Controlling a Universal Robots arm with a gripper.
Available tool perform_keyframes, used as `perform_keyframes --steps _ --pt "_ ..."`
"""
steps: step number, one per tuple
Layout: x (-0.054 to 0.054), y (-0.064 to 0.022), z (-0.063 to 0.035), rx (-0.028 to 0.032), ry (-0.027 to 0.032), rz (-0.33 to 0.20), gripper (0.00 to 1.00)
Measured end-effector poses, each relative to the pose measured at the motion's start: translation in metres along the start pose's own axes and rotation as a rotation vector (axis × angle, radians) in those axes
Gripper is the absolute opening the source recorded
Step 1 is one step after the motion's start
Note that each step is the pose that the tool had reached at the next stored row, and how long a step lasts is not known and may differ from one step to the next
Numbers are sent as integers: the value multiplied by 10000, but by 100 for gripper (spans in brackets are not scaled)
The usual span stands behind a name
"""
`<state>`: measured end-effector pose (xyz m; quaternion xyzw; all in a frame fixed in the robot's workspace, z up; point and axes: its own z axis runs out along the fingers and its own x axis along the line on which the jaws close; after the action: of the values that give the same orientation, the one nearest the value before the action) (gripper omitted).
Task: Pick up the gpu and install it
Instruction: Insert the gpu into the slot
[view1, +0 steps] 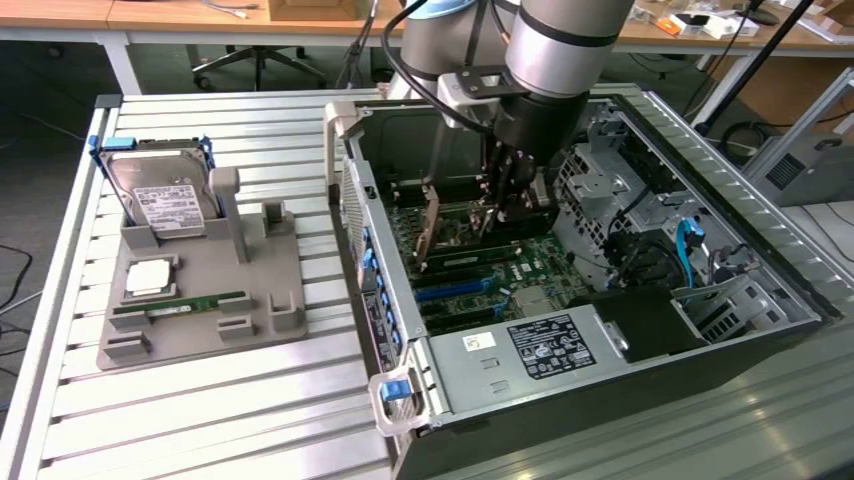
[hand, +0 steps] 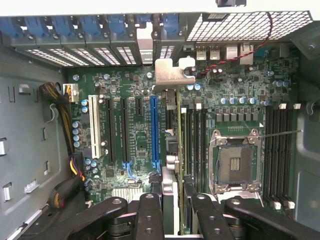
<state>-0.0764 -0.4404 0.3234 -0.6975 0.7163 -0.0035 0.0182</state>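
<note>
Gripper (hand: 172, 210): black fingers (hand: 150, 215) pinching the gpu (hand: 171, 150) edge-on, its silver bracket (hand: 170, 75) at the far end from the fingers, inside the open computer case (view1: 400, 330). Gpu: upright over the motherboard (hand: 130, 130), just beside the blue slot (hand: 154, 130). Step, judged: installation, card not yet seated. Requirement: true alignment with slot, straight press

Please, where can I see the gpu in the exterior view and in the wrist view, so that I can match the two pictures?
Exterior view: the gpu stands on edge inside the open computer case, under the gripper, above the motherboard.
Wrist view: the gpu is seen edge-on between the fingers, its silver bracket at the far end.
Shared landmark: the blue slot beside the card.
</note>
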Motion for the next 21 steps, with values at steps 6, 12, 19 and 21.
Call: perform_keyframes --steps 6,12,19,21 --pt "1 0 12 0 1 0 27" --pt "1 1 22 0 0 0 27" --pt "2 1 37 1 5 0 27" --pt "2 1 41 0 6 0 27"
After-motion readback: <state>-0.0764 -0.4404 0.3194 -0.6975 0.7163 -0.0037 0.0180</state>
